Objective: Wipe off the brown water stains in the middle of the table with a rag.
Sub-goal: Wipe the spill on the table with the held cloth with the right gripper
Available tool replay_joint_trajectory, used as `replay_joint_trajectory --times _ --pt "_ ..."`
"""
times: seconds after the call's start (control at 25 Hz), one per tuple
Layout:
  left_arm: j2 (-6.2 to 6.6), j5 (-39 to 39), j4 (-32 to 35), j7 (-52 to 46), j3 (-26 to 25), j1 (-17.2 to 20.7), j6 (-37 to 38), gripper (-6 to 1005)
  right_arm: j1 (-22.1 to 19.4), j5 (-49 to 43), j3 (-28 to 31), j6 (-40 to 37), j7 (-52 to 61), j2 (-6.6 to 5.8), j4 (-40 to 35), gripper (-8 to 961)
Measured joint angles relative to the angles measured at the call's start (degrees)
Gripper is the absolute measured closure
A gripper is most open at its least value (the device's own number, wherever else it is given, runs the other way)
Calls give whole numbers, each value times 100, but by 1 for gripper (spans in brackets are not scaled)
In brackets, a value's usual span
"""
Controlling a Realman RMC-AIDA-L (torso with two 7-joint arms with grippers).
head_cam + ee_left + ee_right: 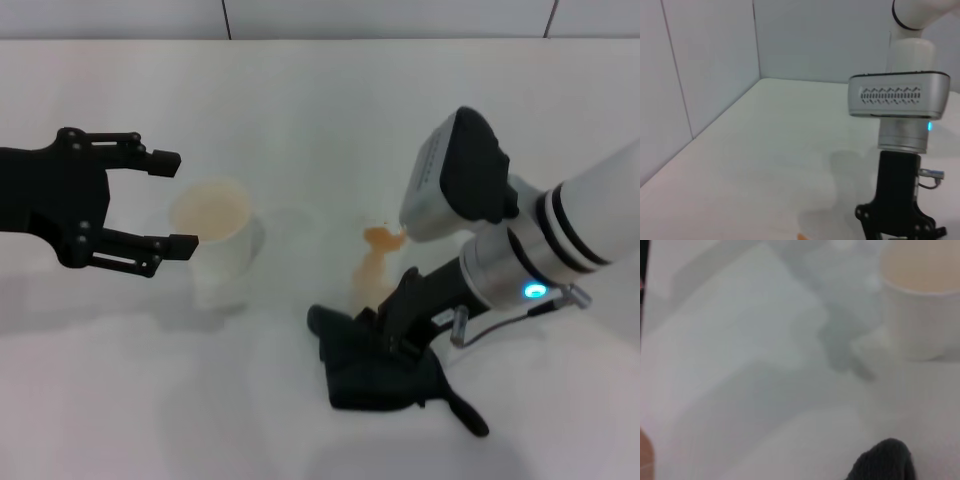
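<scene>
So my right gripper (pixel 385 335) is down low on the big plain white tabletop (pixel 300 110), and its black fingers are buried in the lumpy charcoal-black rag (pixel 375 375). Looks like they're pinched on the cloth, though the tips themselves are hidden in the folds. The rag lies flat on the table, near my side of it, with its thin tail strip trailing off to my right. One dark corner of it shows up in the right wrist view (pixel 882 460) too.

The orange-brown translucent water stains (pixel 375 265) sit just beyond the rag, around the middle of the table: an irregular chain of blotches, from a brighter blob next to my wrist housing down to a paler patch that ends right at the rag's far edge. I can't tell whether the cloth actually touches the wet part.

My left gripper (pixel 172 200) hovers off to the left, fingers spread wide apart, holding nothing. Its fingertips are right next to a white paper cup with a tan-tinted rim (pixel 215 245), standing upright, well apart from the stains.
</scene>
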Motion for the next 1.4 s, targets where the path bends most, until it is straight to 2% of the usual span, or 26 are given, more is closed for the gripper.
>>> replay_joint_trajectory --times 0.36,0.84,1.4 --pt "-4 0 -8 10 -27 0 -87 115 163 -336 505 28 4 -5 55 850" --pt "-12 0 -24 14 -28 7 -171 115 495 -631 1090 343 91 -1 621 846" --pt "-12 0 -77 101 -17 -6 -240 115 695 -1150 1428 415 576 -1 623 842"
